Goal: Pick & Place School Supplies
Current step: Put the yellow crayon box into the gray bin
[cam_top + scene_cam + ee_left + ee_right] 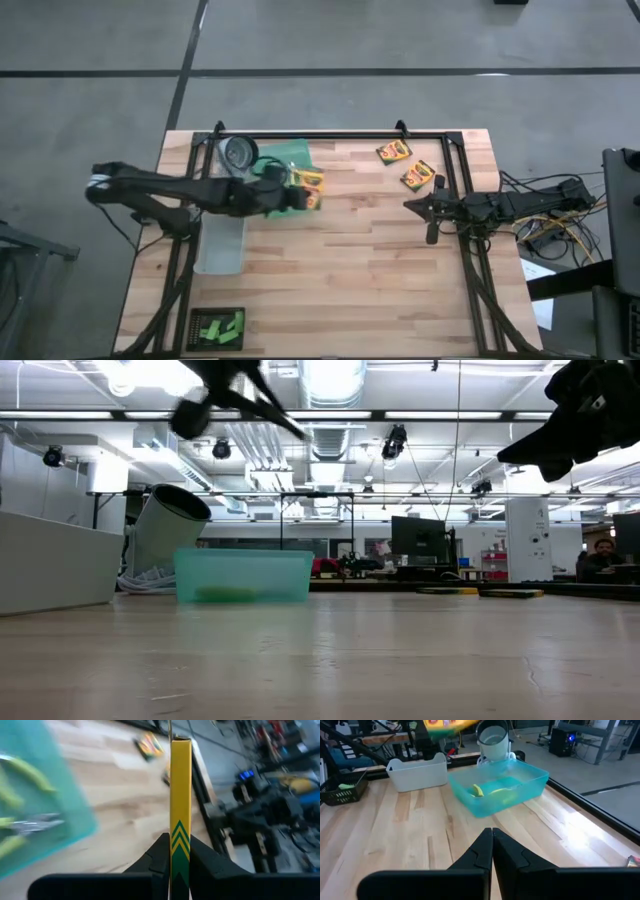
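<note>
A crayon box (180, 795) is pinched edge-on in the left gripper (179, 857), jaws clamped on its lower end, carried in the air at the teal tray (296, 160). Pliers (30, 822) are seen lying inside that tray. For a clean drop, the box should be centred over the tray and lowered before release. Two more crayon boxes (405, 163) are left near the table's far right. The right gripper (492, 847) is parked shut, empty.
</note>
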Available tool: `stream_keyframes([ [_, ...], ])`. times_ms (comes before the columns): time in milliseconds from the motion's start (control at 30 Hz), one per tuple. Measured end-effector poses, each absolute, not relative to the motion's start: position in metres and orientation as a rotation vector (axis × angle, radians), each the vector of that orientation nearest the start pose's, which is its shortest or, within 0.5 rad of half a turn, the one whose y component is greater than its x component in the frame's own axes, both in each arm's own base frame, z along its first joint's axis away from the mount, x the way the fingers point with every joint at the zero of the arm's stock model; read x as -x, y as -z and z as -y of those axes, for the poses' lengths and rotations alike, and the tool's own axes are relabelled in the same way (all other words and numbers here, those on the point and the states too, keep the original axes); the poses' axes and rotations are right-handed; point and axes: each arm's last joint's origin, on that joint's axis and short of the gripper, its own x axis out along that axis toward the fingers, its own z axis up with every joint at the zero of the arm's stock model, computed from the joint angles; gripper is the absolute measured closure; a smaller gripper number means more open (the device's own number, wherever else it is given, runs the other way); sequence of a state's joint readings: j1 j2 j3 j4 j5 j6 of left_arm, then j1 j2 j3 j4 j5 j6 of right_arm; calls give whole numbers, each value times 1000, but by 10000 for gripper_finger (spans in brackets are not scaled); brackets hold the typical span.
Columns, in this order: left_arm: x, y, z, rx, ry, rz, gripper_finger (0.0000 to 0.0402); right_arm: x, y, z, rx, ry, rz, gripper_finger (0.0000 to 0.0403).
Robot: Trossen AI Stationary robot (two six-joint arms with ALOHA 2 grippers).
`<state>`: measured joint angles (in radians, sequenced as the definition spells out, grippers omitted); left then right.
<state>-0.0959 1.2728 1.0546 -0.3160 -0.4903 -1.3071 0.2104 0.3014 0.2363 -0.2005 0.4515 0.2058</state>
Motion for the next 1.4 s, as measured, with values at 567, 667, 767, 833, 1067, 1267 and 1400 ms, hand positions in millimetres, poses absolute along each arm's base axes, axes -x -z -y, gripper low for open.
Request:
stream_keyframes([
  [567, -221, -319, 65, 1083, -674, -306, 361, -107, -201, -9, -116, 292, -224, 394],
  [667, -210, -311, 71, 1094, -731, -385, 362, -107, -201, -9, -136, 319, -217, 394],
  [767, -195, -301, 77, 1110, -812, -495, 361, -107, -201, -8, -156, 354, -207, 394],
  [833, -185, -297, 81, 1114, -859, -562, 358, -106, -201, -7, -156, 374, -204, 394],
  [1067, -159, -296, 92, 1106, -886, -663, 359, -106, -201, -6, -151, 419, -197, 394],
  [1267, -138, -294, 86, 1118, -1046, -738, 359, -106, -201, -5, -176, 452, -186, 394],
  [1400, -132, -291, 84, 1108, -1108, -814, 359, -106, -201, -5, -178, 452, -186, 394],
])
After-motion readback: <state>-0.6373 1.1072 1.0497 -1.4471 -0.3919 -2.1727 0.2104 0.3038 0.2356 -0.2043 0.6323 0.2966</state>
